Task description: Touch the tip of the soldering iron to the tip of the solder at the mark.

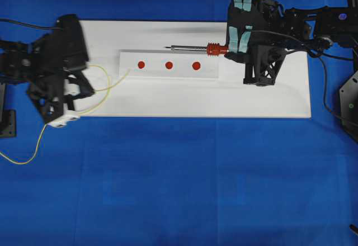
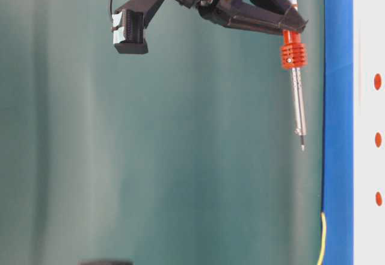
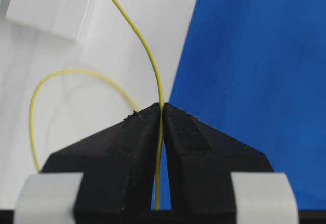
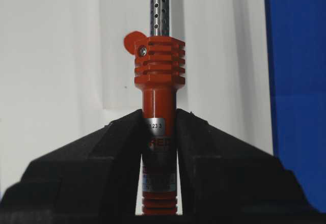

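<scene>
Now: soldering iron (image 1: 193, 48) clamped in right gripper (image 1: 238, 39) above white board's (image 1: 224, 103) raised strip | solder (image 1: 106, 86) pinched by left gripper (image 3: 162, 113), arcing over board's left end | three red marks (image 1: 169, 65) on raised strip (image 1: 212, 71) | blue cloth (image 1: 179, 179) underneath
</scene>
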